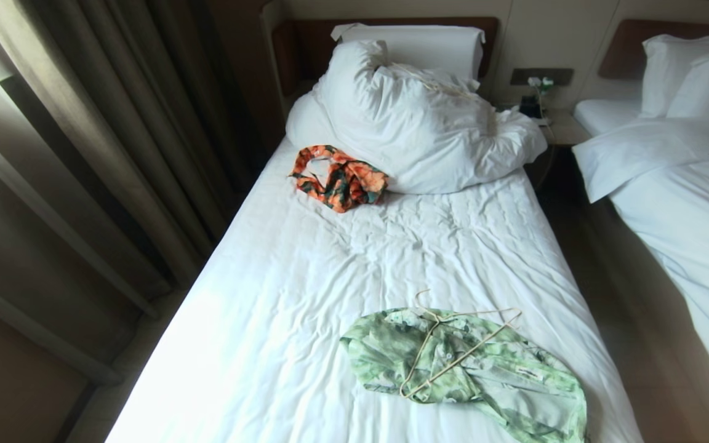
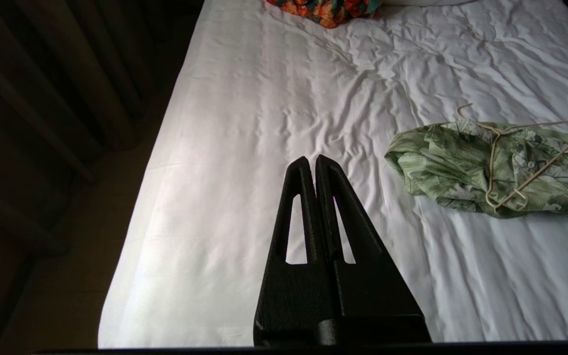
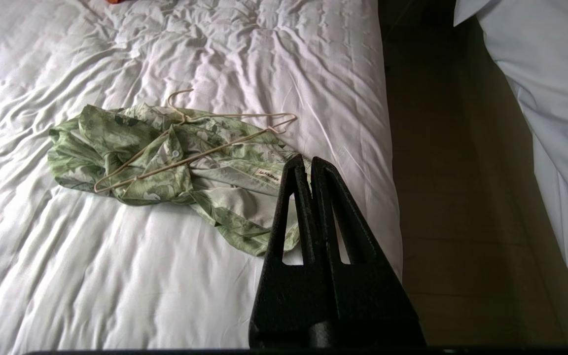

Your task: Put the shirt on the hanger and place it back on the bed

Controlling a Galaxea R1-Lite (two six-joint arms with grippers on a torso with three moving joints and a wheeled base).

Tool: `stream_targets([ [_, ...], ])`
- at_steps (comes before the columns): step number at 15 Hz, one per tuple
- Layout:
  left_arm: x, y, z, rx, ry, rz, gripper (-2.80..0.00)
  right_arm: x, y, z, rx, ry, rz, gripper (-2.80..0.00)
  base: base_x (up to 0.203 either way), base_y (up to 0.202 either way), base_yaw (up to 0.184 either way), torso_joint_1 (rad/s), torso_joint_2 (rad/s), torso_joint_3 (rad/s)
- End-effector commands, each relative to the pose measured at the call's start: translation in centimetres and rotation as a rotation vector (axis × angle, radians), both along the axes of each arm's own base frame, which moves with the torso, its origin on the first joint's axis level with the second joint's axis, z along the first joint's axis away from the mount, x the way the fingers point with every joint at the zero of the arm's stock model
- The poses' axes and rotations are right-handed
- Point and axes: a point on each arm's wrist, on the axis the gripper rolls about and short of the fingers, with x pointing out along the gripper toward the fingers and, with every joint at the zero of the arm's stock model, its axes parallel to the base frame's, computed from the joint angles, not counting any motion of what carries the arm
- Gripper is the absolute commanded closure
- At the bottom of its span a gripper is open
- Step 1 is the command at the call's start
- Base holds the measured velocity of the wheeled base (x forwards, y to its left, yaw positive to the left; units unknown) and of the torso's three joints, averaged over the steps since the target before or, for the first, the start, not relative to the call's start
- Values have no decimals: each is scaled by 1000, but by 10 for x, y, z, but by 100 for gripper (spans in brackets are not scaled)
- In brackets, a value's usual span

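Observation:
The light green printed shirt (image 1: 502,375) lies crumpled near the foot of the bed (image 1: 305,289), toward its right side. The thin cream hanger (image 1: 453,354) rests loose on top of the shirt, hook pointing toward the pillow. Neither arm shows in the head view. My left gripper (image 2: 312,160) is shut and empty, held above bare sheet to the left of the shirt (image 2: 442,167) and hanger (image 2: 530,167). My right gripper (image 3: 304,161) is shut and empty, above the shirt's (image 3: 131,148) near right corner by the bed edge; the hanger (image 3: 200,153) lies beyond it.
A small orange-and-dark-green garment (image 1: 342,178) lies by the bunched white duvet near the dark headboard. Curtains (image 1: 84,154) hang along the left. A floor gap (image 1: 613,295) separates this bed from a second white bed (image 1: 687,203) on the right.

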Motion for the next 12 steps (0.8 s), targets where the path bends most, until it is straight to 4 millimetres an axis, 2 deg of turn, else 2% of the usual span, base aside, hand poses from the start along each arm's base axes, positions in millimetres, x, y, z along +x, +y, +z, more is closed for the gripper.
stream_targets([
  [1,0,0,0,-1,-1,-1,0,0,0,0,0,1,0,0,0,0,0,0,0,0],
  [12,0,0,0,-1,0,-1,0,0,0,0,25,0,-9,0,0,0,0,0,0,0],
])
